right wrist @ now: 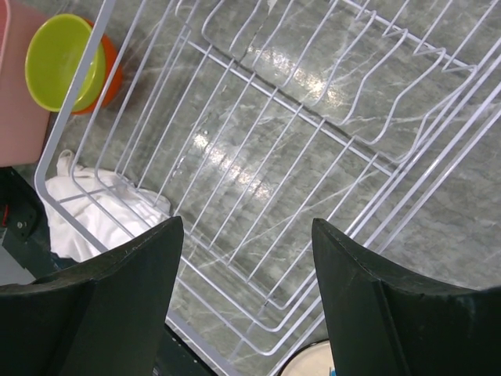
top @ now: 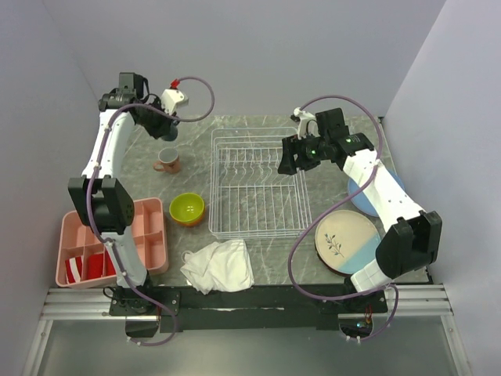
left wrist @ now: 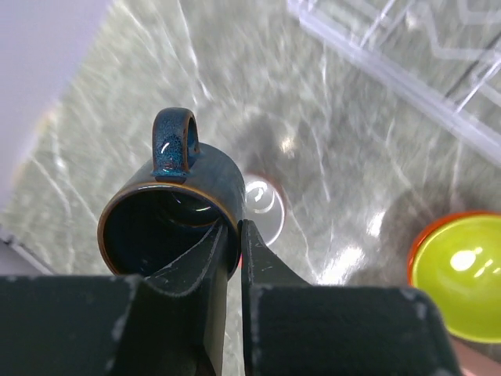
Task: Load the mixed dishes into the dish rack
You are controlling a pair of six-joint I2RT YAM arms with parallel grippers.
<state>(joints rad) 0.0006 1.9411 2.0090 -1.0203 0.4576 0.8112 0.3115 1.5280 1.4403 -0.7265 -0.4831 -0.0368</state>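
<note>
**Dark-blue mug in left gripper's clamp, left of the rack; rack holds nothing**

1. Markings: the only marking that can be made out is a dark leaf sprig on the large cream-and-blue plate (top: 344, 239), which lies off the near-right corner of the dish rack (top: 258, 184).

2. Obscured items:
- The light-blue plate (top: 358, 202), right of the rack, is largely covered by the right arm.
- Under the mug, the left wrist view shows a blurred pinkish disc that cannot be identified.
- That view is smeared in the background.

3. Task item: the small dark-blue mug (left wrist: 168, 196) has a glossy speckled glaze, a brown rim and a loop handle turned away from the fingers. It is held up just left of the rack's far-left corner.

4. Tools:
- The left gripper (left wrist: 239, 231) is clamped on the mug's rim, one finger inside and one outside.
- The right gripper (right wrist: 246, 227) is spread wide with nothing between its fingers, over the right side of the rack.

5. Other dishes left of the rack:
- The small pink mug (top: 167, 160) lies beside the far half.
- The lime-green bowl (top: 188, 207) is nested in the orange bowl (right wrist: 109, 70) by the near half.
</note>
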